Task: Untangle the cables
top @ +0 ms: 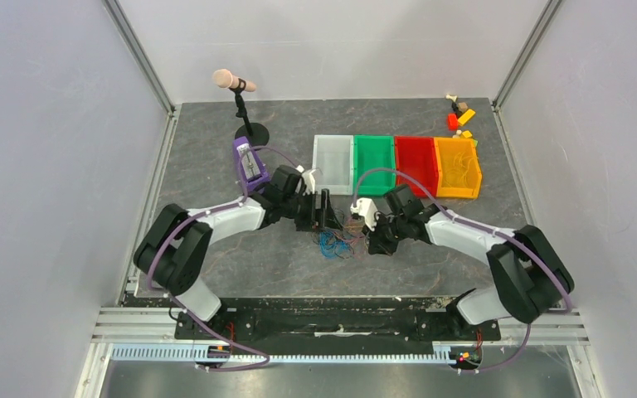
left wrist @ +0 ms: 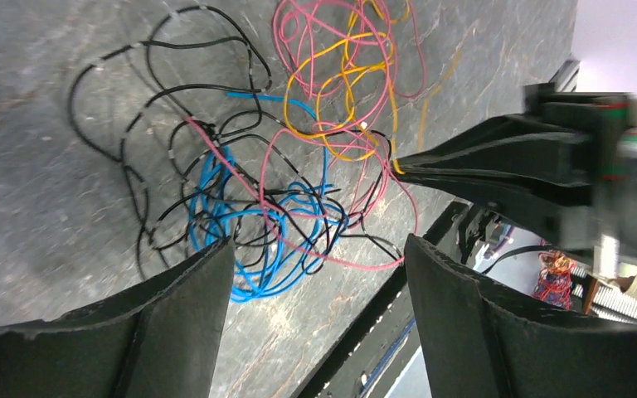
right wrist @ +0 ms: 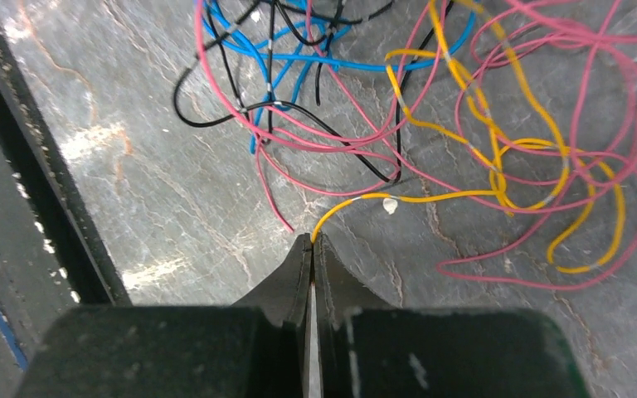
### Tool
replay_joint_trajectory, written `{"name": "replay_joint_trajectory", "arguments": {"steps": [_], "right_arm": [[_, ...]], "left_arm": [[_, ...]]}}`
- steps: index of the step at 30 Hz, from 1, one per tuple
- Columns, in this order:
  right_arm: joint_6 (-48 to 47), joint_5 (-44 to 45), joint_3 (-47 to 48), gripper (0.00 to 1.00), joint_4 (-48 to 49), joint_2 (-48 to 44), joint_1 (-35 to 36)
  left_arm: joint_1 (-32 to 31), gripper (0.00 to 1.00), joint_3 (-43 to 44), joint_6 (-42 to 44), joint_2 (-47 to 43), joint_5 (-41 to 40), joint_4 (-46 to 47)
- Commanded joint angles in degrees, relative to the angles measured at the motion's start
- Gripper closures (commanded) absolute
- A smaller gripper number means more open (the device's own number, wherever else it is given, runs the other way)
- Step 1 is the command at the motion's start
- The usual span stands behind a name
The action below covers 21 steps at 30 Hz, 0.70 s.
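Yellow cable is the strand in play; its free end is pinched between the pressed-together fingers of the right gripper, with the loose end of a pink cable lying just beside that pinch but, as far as can be seen, outside it; the whole heap of cables lies on the table on the near side of the row of bins, below its white and green end; the left gripper hangs spread wide and empty over the part of the heap farthest from the bins, where the blue cable and the black cable are knotted together; the step in hand looks to be drawing the yellow strand out of the heap; to do it well, the pull should likely run low and slow, away from the clump and parallel to the row of bins, since the yellow loops cross in and out of the pink ones and a fast tug could cinch them tight or drag the lot along; the left fingers could come down on the blue and black bundle to anchor it, taking care not to trap any yellow beneath them; a thin wire held only by its tip may slip, so the pull should ease off if the loops tighten.
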Motion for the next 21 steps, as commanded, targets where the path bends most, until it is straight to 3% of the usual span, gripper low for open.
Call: {"name": "replay_joint_trajectory", "arguments": {"steps": [1,3,6,9,12,21], "right_arm": [[2.8,-2.2,3.7,1.00,-1.4,-6.6,-0.5],[4.8,-3.4,6.6,1.00,-2.6,-9.2,-2.1],[7.7,-4.7,12.8,1.00,-4.0,-13.3,-6.4],[11.4,-5.9,20.7,1.00,-4.4,-16.3,-11.9],[15.1,-6.2,28.8,1.00,-3.9,-17.8,-16.9],[24.9,-0.6,44.2,1.00,4.2,-19.0,-27.1]], "left_arm": [[-1.9,0.18,1.4,-2.7,3.8,-1.5,4.7],[-1.8,0.34,2.7,-2.3,6.0,-4.4,0.7],[-0.8,0.70,3.0,-0.3,6.5,-5.9,-3.8],[0.2,0.90,2.1,2.4,5.0,-6.9,-7.7],[1.1,0.98,0.4,4.0,3.1,-7.6,-9.7],[4.4,0.98,-1.5,9.0,-0.1,-10.6,-15.8]]}}
